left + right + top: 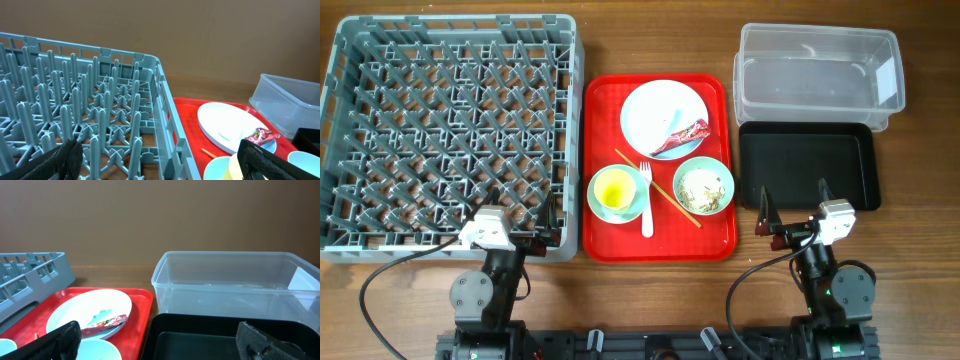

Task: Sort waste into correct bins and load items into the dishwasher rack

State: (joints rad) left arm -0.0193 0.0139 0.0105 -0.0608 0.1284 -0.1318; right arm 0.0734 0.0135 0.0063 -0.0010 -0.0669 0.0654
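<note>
The grey dishwasher rack [575,150] stands empty at the left. On the red tray [660,245] lie a pale blue plate [655,110] with the red wrapper [682,137], a yellow cup [616,190] inside a light blue bowl [595,205], a white fork [646,205], and a mint-green bowl [704,186] holding whitish scraps; I cannot pick out a tissue. The clear tub [817,75] and black tray [807,165] are at the right, both empty. My left gripper [517,212] is open over the rack's front right corner. My right gripper [795,208] is open at the black tray's front edge.
A thin wooden stick [660,190] lies slantwise on the red tray between the bowls. The left wrist view shows the rack's pegs [100,100] close below, with the plate [225,122] to the right. The right wrist view shows the black tray [200,325] and tub [230,280] ahead.
</note>
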